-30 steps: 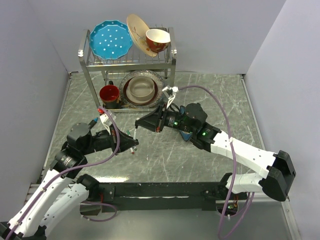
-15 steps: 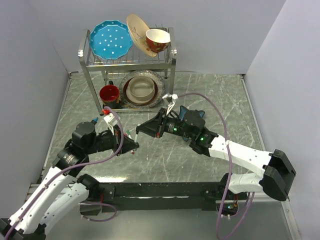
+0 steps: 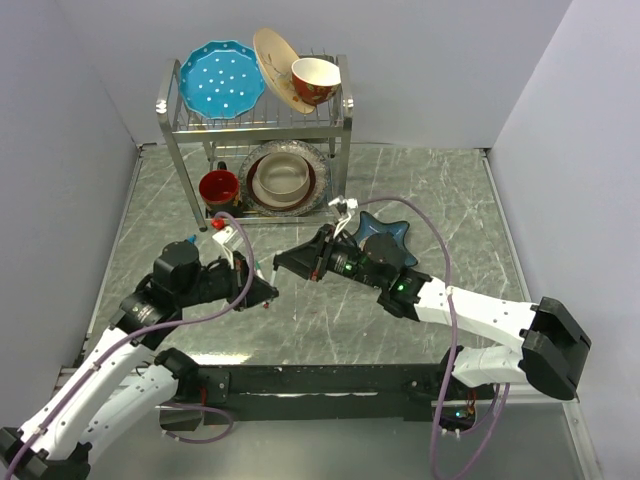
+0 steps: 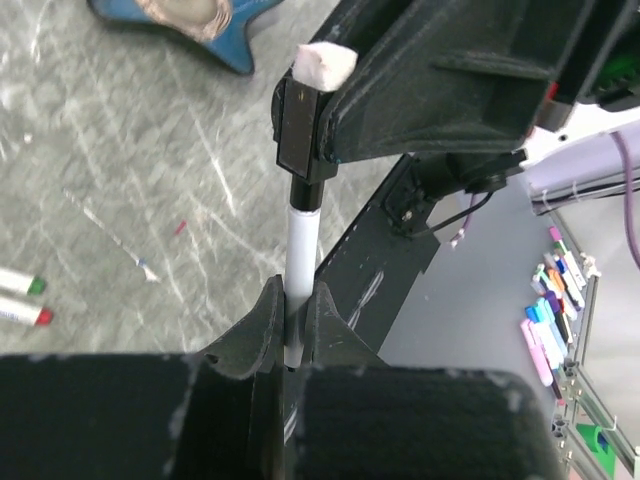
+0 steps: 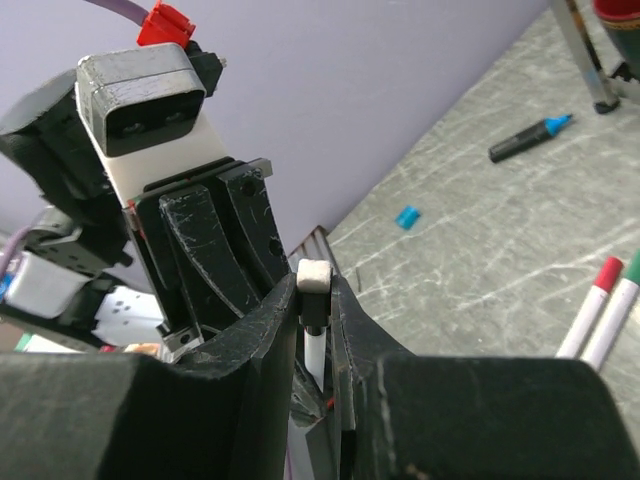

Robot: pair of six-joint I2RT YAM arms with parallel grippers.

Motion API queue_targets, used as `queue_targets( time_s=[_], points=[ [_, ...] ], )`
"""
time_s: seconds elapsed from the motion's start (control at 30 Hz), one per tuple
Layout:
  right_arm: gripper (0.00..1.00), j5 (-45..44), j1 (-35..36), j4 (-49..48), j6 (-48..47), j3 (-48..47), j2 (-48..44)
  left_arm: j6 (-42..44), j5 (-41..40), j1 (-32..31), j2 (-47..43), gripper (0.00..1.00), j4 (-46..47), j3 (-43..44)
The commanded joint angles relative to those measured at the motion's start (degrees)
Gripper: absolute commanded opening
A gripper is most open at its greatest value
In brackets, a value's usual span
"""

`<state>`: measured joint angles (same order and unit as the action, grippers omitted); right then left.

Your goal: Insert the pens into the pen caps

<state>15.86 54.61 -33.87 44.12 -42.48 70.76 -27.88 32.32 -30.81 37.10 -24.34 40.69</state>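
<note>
At the centre of the top view, the left gripper (image 3: 268,292) is pinching the white pen (image 4: 300,250) by its barrel, the right gripper (image 3: 281,263) is clamping the dark cap (image 4: 299,140) against its tip, and two spare pens (image 4: 22,314) are lying on the table.

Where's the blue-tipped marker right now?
Right wrist view: the blue-tipped marker lies uncapped on the left side of the table, near a dish rack leg, with a loose blue cap close by.
</note>
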Motion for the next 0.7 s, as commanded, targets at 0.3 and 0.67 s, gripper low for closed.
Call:
queue_targets(
  time_s=[0.3, 0.67],
  points=[
    [0.00, 6.5, 12.6, 6.6, 0.4, 6.6, 0.6, -2.0, -16.0, 1.5, 6.6, 0.01, 13.3, 8.2],
    [0.00, 6.0, 17.6, 2.7, 3.1, 7.9, 2.9, -3.1, -17.1, 1.9, 8.0, 0.01, 16.5, 9.7]
  ],
)
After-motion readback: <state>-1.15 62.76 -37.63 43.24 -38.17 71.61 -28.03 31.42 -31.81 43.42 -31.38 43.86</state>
